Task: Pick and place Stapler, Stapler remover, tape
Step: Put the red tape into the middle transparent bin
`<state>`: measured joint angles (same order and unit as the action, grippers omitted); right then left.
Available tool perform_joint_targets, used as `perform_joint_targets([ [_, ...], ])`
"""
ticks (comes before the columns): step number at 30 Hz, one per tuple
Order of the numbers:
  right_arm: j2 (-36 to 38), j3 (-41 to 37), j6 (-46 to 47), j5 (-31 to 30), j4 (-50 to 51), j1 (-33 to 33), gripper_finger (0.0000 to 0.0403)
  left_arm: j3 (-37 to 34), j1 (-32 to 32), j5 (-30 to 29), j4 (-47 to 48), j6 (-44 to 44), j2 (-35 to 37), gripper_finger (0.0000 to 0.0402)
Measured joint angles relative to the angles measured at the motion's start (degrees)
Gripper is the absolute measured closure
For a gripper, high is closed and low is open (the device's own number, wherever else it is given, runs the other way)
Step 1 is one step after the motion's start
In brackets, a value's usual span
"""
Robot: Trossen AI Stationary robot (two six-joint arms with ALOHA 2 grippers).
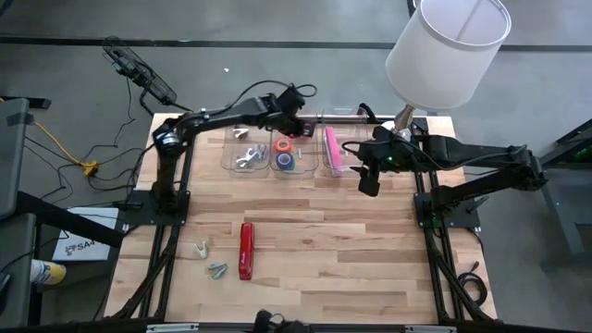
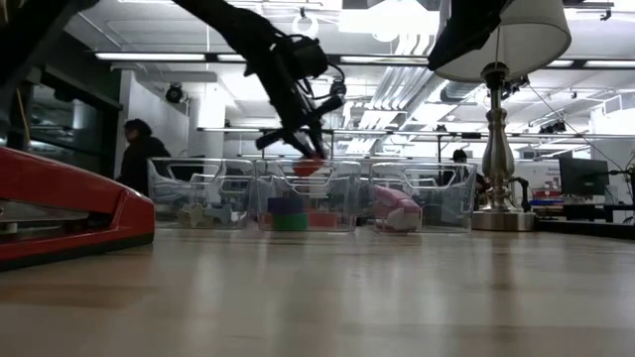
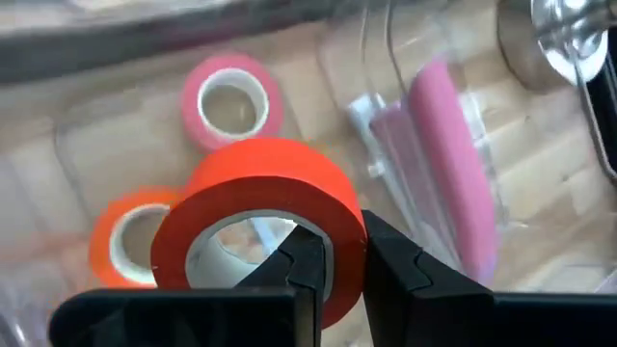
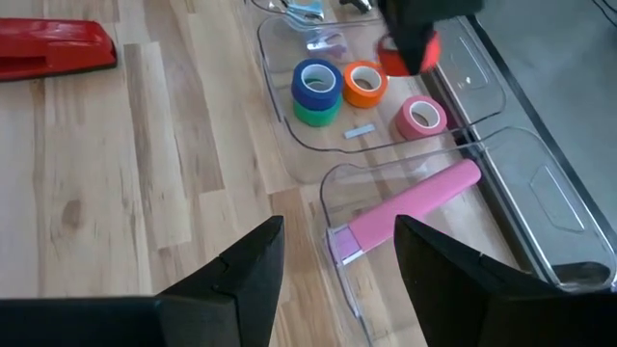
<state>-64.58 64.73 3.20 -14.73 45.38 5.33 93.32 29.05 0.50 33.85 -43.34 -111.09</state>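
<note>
My left gripper point(image 1: 294, 128) reaches over the middle clear bin point(image 1: 285, 169), shut on a red-orange tape roll point(image 3: 260, 202). In that bin lie a pink roll point(image 3: 231, 101), an orange roll point(image 3: 130, 236) and a blue roll stacked on a green one point(image 4: 315, 92). A pink stapler point(image 4: 415, 207) lies flat in the right bin. A red stapler point(image 1: 246, 250) and two silvery staple removers point(image 1: 201, 248) point(image 1: 217, 270) lie on the table's near part. My right gripper point(image 4: 342, 265) hovers open over the near end of the pink stapler's bin, touching nothing. My left gripper holds the red-orange tape roll by its wall point(image 3: 339, 253), one finger point(image 3: 307, 265) inside the ring and the other point(image 3: 395, 270) outside. The fingers slant down from the table's left side. The roll point(image 2: 311, 165) is lifted clear, at about the middle bin's rim height.
Three clear bins stand side by side at the table's far edge; the left one point(image 1: 242, 153) holds more staple removers. A lamp with a white shade point(image 1: 449, 46) stands at the far right corner. Bare wood point(image 1: 342, 240) lies between the bins and the red stapler.
</note>
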Motion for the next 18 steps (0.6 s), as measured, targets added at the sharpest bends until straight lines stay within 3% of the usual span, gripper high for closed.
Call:
perform_joint_targets([
  [8,0.0,0.0,0.8,0.0,0.7,0.8,0.0214,10.8,1.7,2.6,12.3,3.2,-7.2,0.0365],
  [18,0.0,0.0,0.8,-0.3,1.1,1.2,0.0214,11.2,1.7,0.6,16.1,2.8,-8.9,0.0365],
])
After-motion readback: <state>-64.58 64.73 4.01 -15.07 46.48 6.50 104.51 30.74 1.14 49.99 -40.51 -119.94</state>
